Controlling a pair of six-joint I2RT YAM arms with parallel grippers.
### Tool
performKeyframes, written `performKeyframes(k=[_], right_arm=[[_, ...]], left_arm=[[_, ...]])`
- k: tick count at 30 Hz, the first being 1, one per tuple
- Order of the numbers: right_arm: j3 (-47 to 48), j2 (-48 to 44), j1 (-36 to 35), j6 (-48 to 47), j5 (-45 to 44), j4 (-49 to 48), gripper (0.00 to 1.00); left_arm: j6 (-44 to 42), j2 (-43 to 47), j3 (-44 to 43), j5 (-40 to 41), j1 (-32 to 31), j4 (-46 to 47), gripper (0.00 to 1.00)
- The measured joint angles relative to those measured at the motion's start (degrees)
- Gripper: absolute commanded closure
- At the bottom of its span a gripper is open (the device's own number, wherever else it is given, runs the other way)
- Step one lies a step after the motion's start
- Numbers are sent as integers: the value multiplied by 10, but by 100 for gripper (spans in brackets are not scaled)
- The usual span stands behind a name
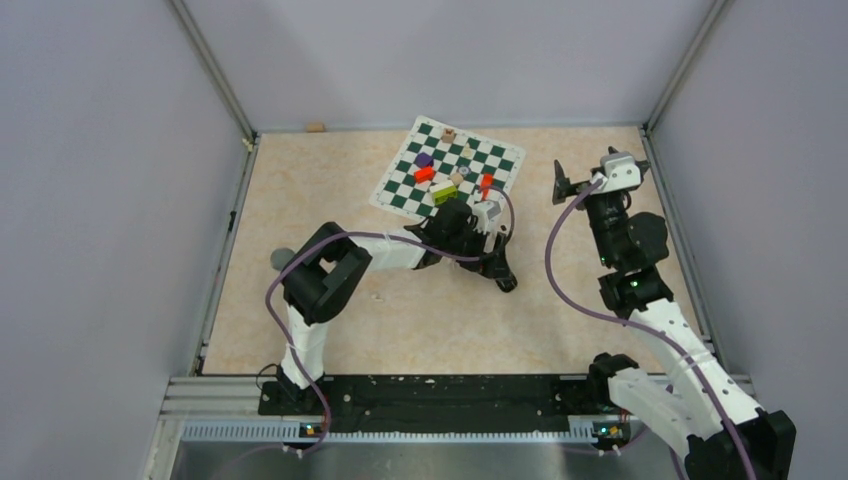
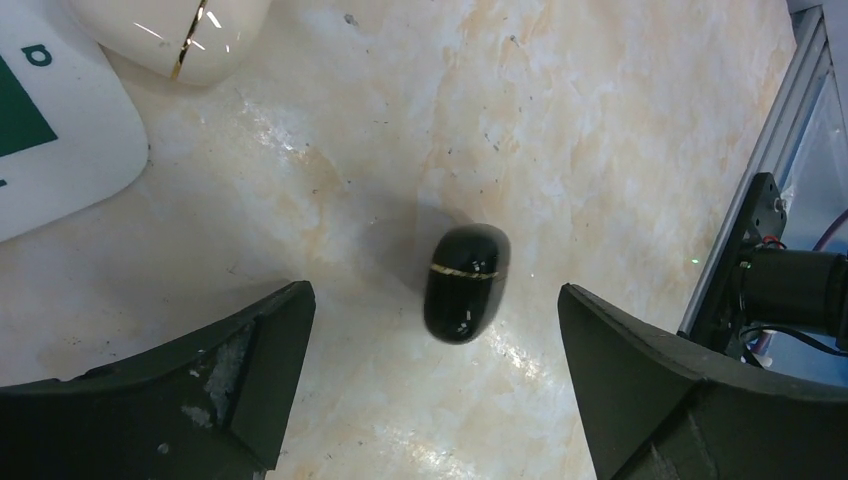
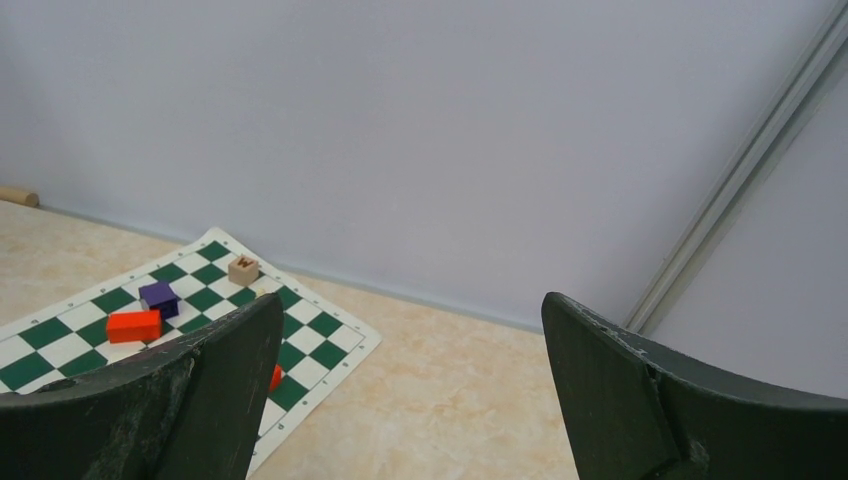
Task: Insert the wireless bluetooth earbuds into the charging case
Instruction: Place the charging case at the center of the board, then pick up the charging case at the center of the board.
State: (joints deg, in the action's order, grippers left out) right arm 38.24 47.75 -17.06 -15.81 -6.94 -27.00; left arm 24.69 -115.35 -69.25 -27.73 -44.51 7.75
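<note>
Left pincer: the left gripper (image 2: 432, 300) is held low over the beige marbled table (image 2: 600, 120), its dark fingers spread wide apart and nothing clamped

Task's thing: the small glossy black oval charging case (image 2: 467, 283), ringed by a thin gold seam, is seen lying on the table between the two fingers, touched by neither and not quite centred; the seam is judged to be shut

Earbuds: the tiny black wireless earbuds are not found in any view, and it cannot be told whether they are hidden or elsewhere

Beyond the case: a glossy white rounded pod (image 2: 170, 35) with a gold line is seen near the corner of the green-and-white chessboard mat (image 2: 50, 130)

Mat: small coloured blocks are scattered on it, among them a red block (image 3: 134, 325) and a purple block (image 3: 160, 296)

Right pincer: the right gripper (image 3: 412, 300) is raised well apart from the case and aimed at the back wall, fingers apart, empty

Risk, slip: the smooth curved shell may be squirted out if the fingers are closed off-centre

Risk, push: one finger may be met first, so the case is spun or shoved aside

Risk, lid: a squeeze across the seam may keep the lid pinned shut, and nothing can be inserted
</note>
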Motion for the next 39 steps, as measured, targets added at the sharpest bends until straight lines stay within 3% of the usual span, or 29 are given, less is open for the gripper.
performKeyframes(k=[14,19,26,31,39], right_arm=[[4,59,3,21,6,8,5],[95,200,5,30,61,115,8],[231,391,5,32,142,296,7],[270,480,5,52,170,387,7],[274,507,5,66,207,429,7]], left_arm=[[-68,71,11,21,16,-77,1],[-102,170,25,-11,97,-82,1],[-196,313,30,-44,268,-101,1],[-276,377,33,-51,274,-151,1],[-251,393,98,-88,272,-124,1]])
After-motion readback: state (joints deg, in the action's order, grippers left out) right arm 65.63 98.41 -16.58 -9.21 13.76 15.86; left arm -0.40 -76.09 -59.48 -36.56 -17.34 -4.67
